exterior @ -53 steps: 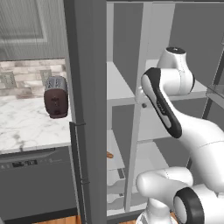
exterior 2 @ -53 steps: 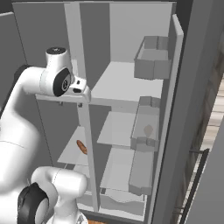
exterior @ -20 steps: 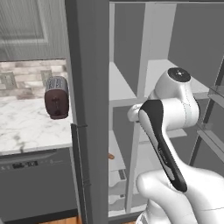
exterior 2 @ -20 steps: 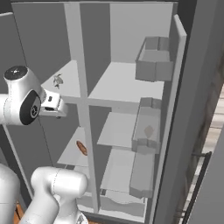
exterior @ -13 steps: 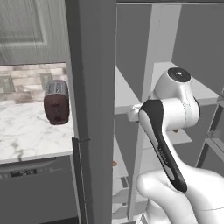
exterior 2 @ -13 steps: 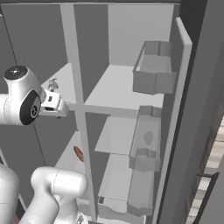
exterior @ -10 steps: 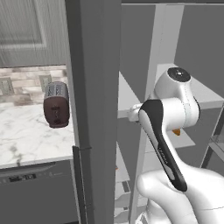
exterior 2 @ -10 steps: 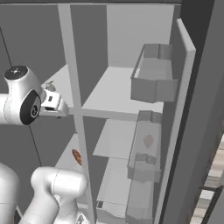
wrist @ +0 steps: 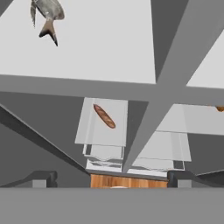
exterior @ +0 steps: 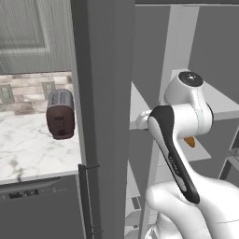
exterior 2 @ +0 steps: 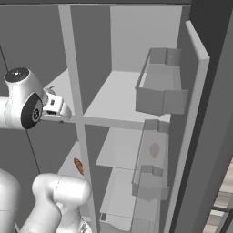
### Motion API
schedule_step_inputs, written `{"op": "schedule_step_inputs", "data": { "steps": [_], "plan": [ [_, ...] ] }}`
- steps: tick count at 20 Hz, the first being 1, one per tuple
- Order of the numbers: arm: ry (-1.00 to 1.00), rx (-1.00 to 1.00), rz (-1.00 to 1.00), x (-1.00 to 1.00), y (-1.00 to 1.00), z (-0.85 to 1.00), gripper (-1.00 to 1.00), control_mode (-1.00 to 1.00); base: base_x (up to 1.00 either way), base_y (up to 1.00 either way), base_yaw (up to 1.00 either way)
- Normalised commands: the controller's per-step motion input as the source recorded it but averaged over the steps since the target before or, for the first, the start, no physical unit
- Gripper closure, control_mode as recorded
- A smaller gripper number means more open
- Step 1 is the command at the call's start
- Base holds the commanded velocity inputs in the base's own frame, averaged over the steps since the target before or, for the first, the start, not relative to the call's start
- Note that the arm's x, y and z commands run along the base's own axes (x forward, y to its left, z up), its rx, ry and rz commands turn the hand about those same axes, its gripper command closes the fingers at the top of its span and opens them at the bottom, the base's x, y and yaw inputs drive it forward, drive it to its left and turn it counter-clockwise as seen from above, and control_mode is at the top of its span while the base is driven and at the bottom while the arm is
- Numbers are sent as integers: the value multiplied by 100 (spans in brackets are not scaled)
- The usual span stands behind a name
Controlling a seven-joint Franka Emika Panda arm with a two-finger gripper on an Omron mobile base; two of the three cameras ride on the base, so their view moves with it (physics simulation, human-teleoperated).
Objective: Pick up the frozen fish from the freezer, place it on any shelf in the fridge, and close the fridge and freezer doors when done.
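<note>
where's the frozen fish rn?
In the hand view the frozen fish lies at the top left on a white freezer shelf, tail toward the camera, a level above the orange-brown roll.

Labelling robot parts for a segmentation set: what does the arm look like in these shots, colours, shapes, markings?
The arm is glossy white, built of rounded, bulbous segments. One link carries a long black stripe with faint small lettering, too small to read. Its joints end in round dark caps with small markings. No loose cables show. In the hand view, the gripper has two small, dark, blocky fingertips.
</note>
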Motion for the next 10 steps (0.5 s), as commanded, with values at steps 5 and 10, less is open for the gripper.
{"op": "schedule_step_inputs", "data": {
  "steps": [5,10],
  "plan": [
    [-1,0,1,3,5,4,-100,-100,12,18,1],
    [-8,0,3,35,15,25,-100,-100,0,0,0]
  ]
}}
